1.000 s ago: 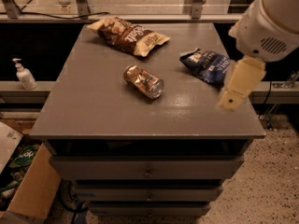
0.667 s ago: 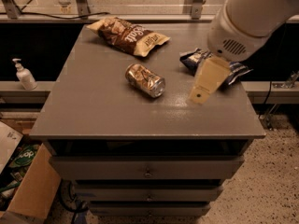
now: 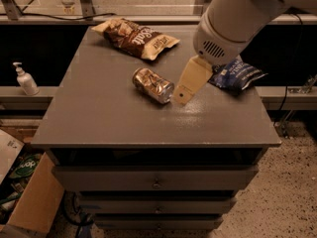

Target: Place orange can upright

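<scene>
The small dented metal orange can (image 3: 153,85) is lying on its side near the middle of the grey cabinet surface (image 3: 109,118). Its long axis is running from upper left to lower right, and its silver end is pointing toward the cream-coloured wedge-shaped gripper (image 3: 182,96). The gripper is hanging well above the surface just beside that end, sloping down from the bulky white arm housing (image 3: 233,19). From this angle I cannot tell how far it is parted. Nothing is showing in its grasp, and whether its tip is touching the can is unclear.

The step in hand is looking like the approach to the grasp. To do it well, the gripper is probably needing to turn so that it is closing across the can's round body, not along its length, and taking hold near the middle, since a dented wall is likely offering a poor, slippery purchase. A nudge at the end is risking a roll across the surface. Once held, the can is needing a quarter turn and a gentle set-down on its base before release. The crumpled brown snack bag (image 3: 136,36) and the blue snack bag (image 3: 237,73) are lying well apart from it.
</scene>
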Motion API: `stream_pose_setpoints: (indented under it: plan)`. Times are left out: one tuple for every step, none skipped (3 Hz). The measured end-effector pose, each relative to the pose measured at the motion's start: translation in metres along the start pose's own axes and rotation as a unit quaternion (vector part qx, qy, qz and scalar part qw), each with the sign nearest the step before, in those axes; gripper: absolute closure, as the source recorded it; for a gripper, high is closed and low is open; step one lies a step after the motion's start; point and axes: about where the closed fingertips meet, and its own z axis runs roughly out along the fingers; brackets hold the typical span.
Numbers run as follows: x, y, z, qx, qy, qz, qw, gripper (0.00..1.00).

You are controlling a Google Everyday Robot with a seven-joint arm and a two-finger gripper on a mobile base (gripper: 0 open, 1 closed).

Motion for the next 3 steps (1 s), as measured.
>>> stream_pose_setpoints:
  plan:
    - [-0.001, 0.0, 0.001, -0.001, -0.003, 0.002, 1.0, 0.0]
    - [-0.023, 0.004, 0.022, -0.009, -0.011, 0.006, 0.9999, 0.0]
    - [-0.051, 0.009, 0.054, -0.023, -0.006, 0.007, 0.9997, 0.0]
